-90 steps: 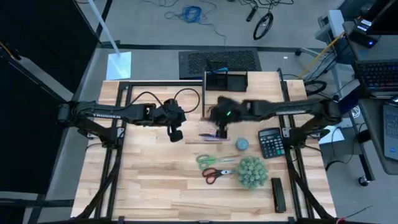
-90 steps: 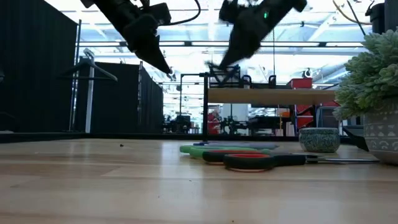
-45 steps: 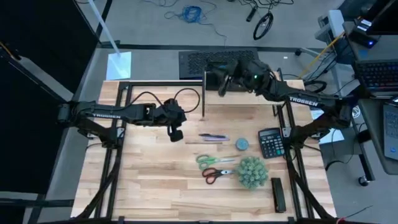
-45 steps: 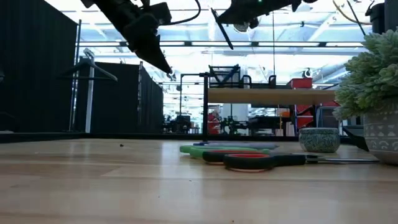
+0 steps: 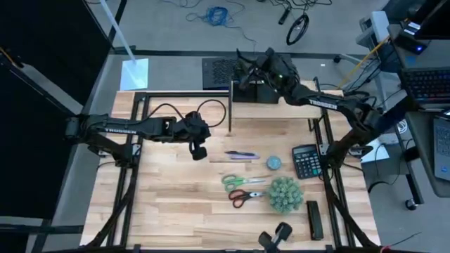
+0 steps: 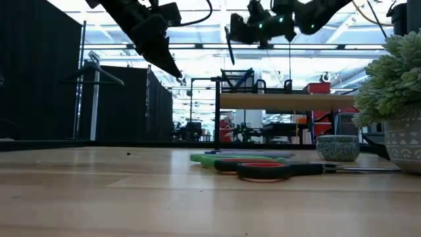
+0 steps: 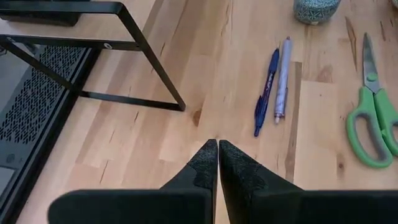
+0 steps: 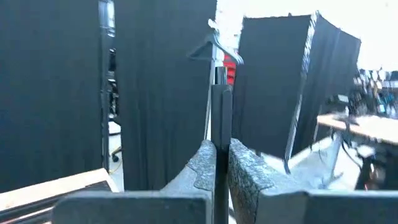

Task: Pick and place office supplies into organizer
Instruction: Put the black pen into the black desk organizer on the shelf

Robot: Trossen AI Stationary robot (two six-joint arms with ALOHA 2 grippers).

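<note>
While right gripper (image 5: 242,67) pinches dark pen (image 8: 220,118) upright above organizer (image 5: 256,91) on riser: tilted release risks pen missing compartment. Left gripper (image 7: 217,149) closed, empty, hovering near table pens (image 7: 273,84).

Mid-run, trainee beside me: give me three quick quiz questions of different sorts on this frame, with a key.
1. True or false: the right gripper is shut on a dark pen.
2. How many pens lie on the table? A) none B) two C) five
3. What colour are the scissors nearest the plant ball?

Key: 1 true. 2 B. 3 red; the green pair lies beyond. The left gripper waits, shut.
</note>
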